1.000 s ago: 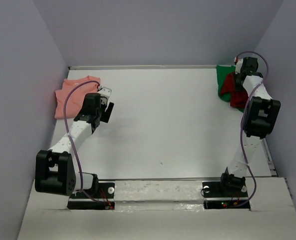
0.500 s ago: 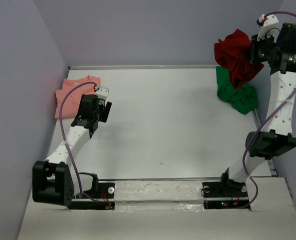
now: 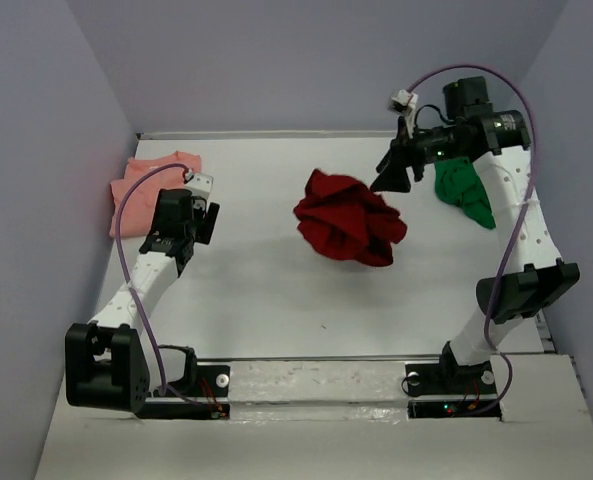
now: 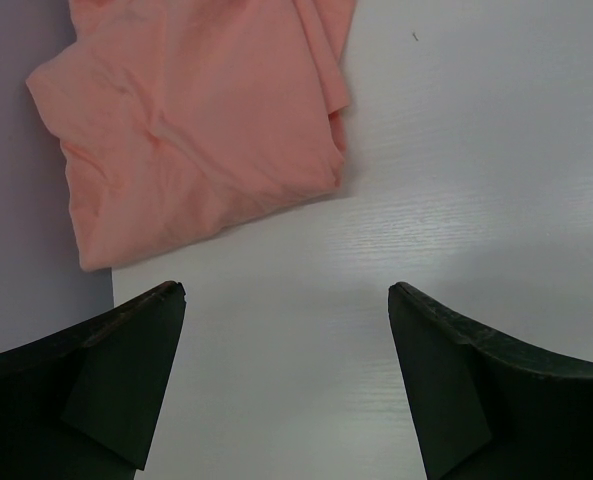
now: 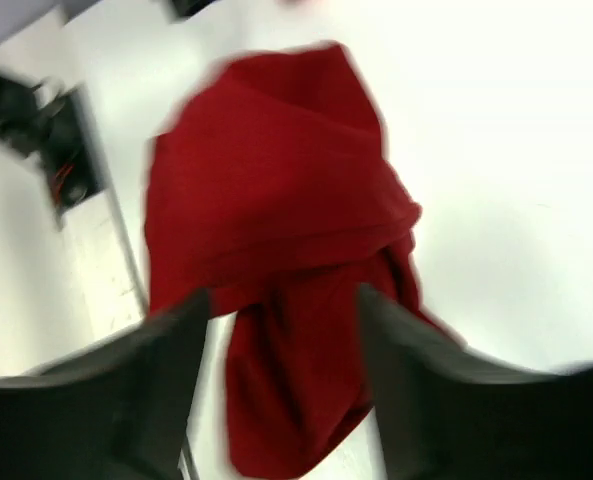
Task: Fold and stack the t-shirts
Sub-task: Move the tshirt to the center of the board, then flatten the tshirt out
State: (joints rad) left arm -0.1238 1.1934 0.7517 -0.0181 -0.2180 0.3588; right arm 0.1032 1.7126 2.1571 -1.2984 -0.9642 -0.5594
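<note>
The dark red t-shirt (image 3: 348, 215) is a bunched heap over the middle of the table; I cannot tell whether it rests on the table. My right gripper (image 3: 384, 180) hangs just to its right, open, with nothing between its jaws. In the blurred right wrist view the dark red t-shirt (image 5: 276, 220) lies beyond the open right gripper (image 5: 281, 300). The bright green t-shirt (image 3: 464, 190) lies crumpled at the back right. The salmon pink t-shirt (image 3: 136, 185) lies folded at the back left. My left gripper (image 4: 286, 292) is open over bare table just short of the pink t-shirt (image 4: 196, 130).
Purple-grey walls (image 3: 86, 150) close in the white table (image 3: 276, 290) on the left, back and right. Both arm bases (image 3: 191, 385) are bolted at the near edge. The pink shirt lies against the left wall.
My right gripper lifted the dark red t-shirt off the green one, swung it left and opened; the shirt now sits free over mid-table. The left arm shifted slightly.
</note>
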